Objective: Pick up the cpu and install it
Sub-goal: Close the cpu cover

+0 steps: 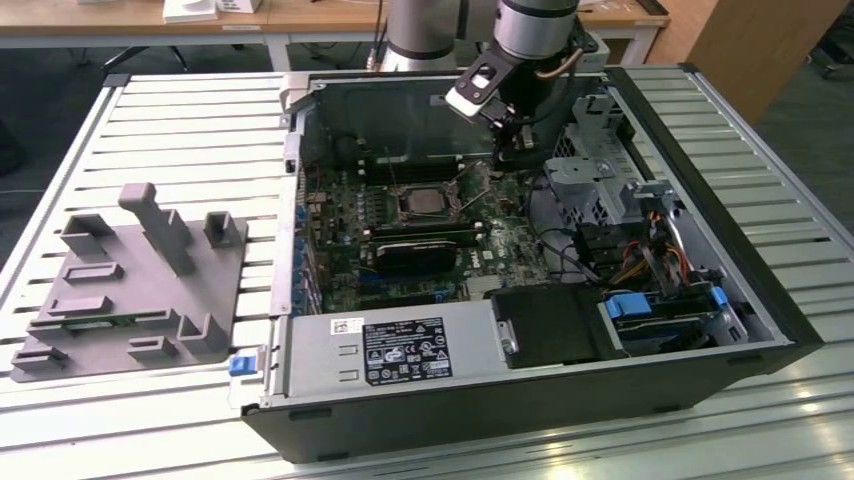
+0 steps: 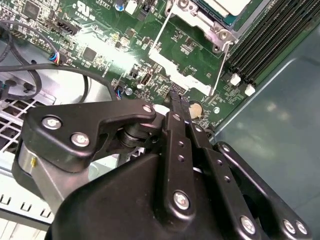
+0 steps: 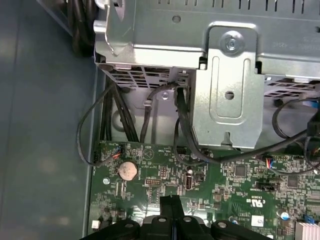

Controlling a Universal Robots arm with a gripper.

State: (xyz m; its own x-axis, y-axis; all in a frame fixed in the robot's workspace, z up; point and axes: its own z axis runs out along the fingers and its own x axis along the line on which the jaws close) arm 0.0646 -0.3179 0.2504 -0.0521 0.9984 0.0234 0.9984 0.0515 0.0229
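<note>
Open desktop computer case (image 1: pixel 300 200) lying on its side on a slatted table (image 1: pixel 174 130), with the robot arm reaching down into it from above.

The gripper (image 1: pixel 511 162) hangs over the green motherboard (image 1: pixel 340 215), to the exterior view's right of the socket frame (image 1: pixel 424 203) and just beside the metal drive cage (image 1: pixel 587 175). In both wrist views its black fingertips (image 2: pixel 177 101) are pressed together, with nothing seen between them. Whether the tips touch the board cannot be told.

The cpu (image 1: pixel 427 200) lies flat inside the socket frame on the motherboard, well apart from the gripper. In the second wrist view its pale top plate (image 2: pixel 226 5) sits within the metal frame (image 2: pixel 210 30), cut off by the picture's edge. Thin wire levers (image 2: pixel 161 32) run along the frame's sides.

A long black card (image 1: pixel 416 255) stands on the board just on the near side of the socket in the exterior view, and black memory slots (image 2: pixel 270 35) run alongside the socket frame in the second wrist view.

In the first wrist view the closed fingertips (image 3: pixel 170 202) point at the board near a coin cell battery (image 3: pixel 127 170), with black cables (image 3: pixel 117 117) dropping from the drive cage (image 3: pixel 227 80) to the board's edge.

The power supply (image 1: pixel 387 350) fills the near end of the case. A grey moulded fixture (image 1: pixel 127 290) rests on the table at the exterior view's left, apart from the case.
</note>
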